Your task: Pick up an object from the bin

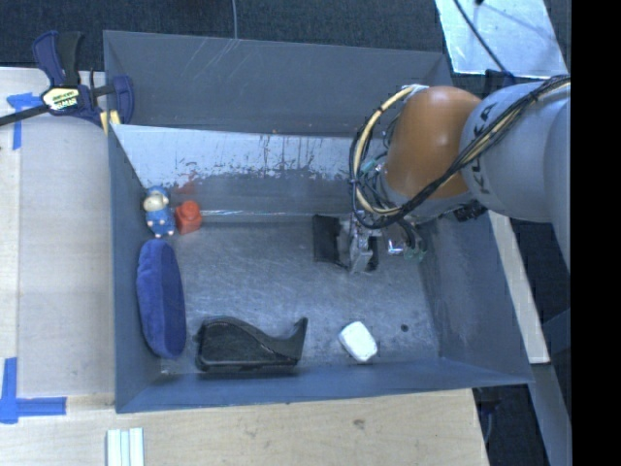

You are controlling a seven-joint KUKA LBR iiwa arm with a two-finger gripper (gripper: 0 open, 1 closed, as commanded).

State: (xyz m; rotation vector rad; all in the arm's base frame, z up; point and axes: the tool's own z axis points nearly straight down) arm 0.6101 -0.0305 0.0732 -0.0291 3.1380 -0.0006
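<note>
My gripper [364, 250] hangs low over the back middle of the bin floor, under the arm's orange cover. A dark block-like shape [327, 239] sits right against its left side; I cannot tell whether it is a loose thing or part of the gripper. The nearest clear loose thing is a small white rounded piece [358, 342], which lies toward the front wall, below the gripper and apart from it.
A black curved tool-like object [250, 346] lies along the front wall. A long blue cushion-like thing [161, 297] runs down the left wall. In the back left corner stand a small blue figure with a yellow head [158, 212] and an orange block [188, 216].
</note>
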